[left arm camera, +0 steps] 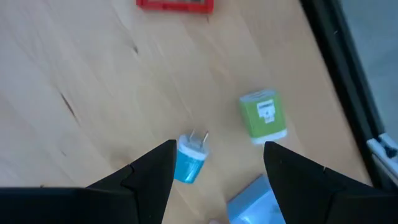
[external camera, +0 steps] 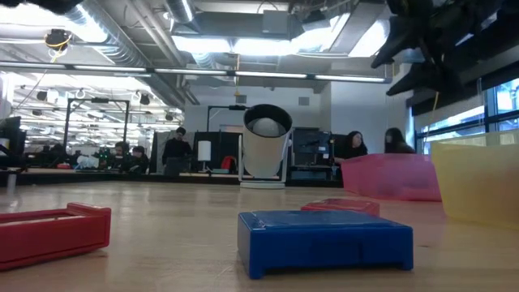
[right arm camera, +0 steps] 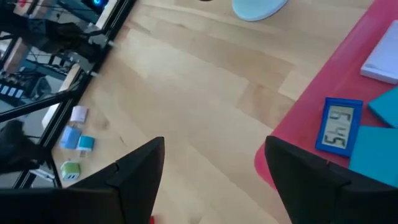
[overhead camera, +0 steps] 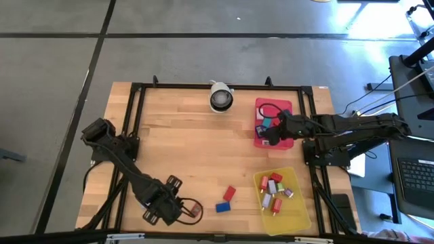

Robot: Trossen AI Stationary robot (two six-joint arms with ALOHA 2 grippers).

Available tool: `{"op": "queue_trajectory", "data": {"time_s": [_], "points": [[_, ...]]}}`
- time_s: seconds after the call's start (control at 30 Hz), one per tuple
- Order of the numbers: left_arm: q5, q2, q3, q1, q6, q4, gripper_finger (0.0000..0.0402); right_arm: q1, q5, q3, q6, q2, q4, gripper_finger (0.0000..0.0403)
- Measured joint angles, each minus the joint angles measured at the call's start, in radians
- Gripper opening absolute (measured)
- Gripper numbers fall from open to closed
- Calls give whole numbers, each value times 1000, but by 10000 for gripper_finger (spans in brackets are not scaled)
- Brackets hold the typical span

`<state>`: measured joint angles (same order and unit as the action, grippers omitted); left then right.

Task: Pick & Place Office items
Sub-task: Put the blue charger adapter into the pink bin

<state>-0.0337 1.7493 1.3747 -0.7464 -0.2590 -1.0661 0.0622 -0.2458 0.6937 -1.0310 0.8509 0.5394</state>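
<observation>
Lying between left fingers (left arm camera: 155,171): blue item (left arm camera: 189,158)

- Two trays on the table: one red tray (overhead camera: 260,139), one yellow tray (overhead camera: 302,218).
- Several loose blocks: red blocks, blue blocks, one green block.
- One white lamp (overhead camera: 220,98).
- Two arms.

overhead view of whole table (overhead camera: 176,142), low view level across it, wrist views close

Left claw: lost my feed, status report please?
Left claw open, low over the blue plug, nothing held. Right claw open at the red tray edge, empty. Green block close beside the plug.
</observation>
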Motion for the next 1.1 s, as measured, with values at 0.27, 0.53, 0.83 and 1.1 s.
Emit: {"op": "queue_trajectory", "data": {"time_s": [0.27,0.53,0.83,1.1], "points": [[-19,0,-135,-11,39,30,239,37,-5,0,-9,0,-1,280],[-28,2,-276,-4,97,152,239,71,-34,0,-34,0,-1,280],[-27,2,-326,16,-9,227,228,76,-47,0,-35,0,-1,280],[-26,1,-333,16,-115,235,148,76,-53,0,-35,0,-1,280]]}}
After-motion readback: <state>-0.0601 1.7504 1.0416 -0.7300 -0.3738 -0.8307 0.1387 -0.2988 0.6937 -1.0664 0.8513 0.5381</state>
